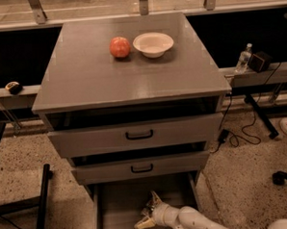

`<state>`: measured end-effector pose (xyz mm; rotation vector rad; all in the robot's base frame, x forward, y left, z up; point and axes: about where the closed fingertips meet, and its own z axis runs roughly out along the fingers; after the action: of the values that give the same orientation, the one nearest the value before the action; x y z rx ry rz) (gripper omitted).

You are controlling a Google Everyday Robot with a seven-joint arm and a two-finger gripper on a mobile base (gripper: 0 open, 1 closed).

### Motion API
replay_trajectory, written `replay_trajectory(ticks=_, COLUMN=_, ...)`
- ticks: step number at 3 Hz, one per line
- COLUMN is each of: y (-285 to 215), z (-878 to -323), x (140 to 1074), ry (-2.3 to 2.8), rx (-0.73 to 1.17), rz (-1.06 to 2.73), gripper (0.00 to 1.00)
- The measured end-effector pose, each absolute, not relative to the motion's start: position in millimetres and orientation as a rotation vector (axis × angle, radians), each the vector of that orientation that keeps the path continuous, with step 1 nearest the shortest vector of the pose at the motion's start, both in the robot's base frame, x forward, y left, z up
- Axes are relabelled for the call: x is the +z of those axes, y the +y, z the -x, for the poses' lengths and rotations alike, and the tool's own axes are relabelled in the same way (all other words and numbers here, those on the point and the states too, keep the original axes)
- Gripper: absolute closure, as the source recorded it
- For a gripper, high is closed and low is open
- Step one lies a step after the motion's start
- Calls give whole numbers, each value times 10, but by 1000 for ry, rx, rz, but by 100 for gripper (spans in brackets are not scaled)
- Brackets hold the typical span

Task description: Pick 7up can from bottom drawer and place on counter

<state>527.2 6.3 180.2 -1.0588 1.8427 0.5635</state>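
The 7up can does not show plainly; I judge it lies at the front of the cabinet's lowest drawer, masked by the gripper, but I cannot confirm it. The two-finger, pale gripper (147,212) on its white jointed arm (197,222) sits low inside the plain grey, tray-like bottom drawer (117,209), which is pulled out from the foot of the grey drawer cabinet (203,159). Its fingers are spread apart, one tip pointing toward the cabinet and one away, and nothing can be made out clamped between them.

The step in hand looks like the reach and grasp, with the lift not yet begun. The next move calls for closing squarely on the can, raising it clear of the drawer walls, and passing in front of the two upper grey drawers with black handles (139,135).

Above them, the cabinet's flat, slightly glossy grey top surface (108,84) has bare room at its front. The round red-orange apple (120,47) and the shallow white bowl (153,43) sit toward its back.
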Motion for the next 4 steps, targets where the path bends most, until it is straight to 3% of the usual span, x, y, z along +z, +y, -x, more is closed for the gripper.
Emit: replay_trajectory(ticks=4, y=-32, z=-5440, x=1589, ry=1936, rx=549, rz=1048, gripper=0)
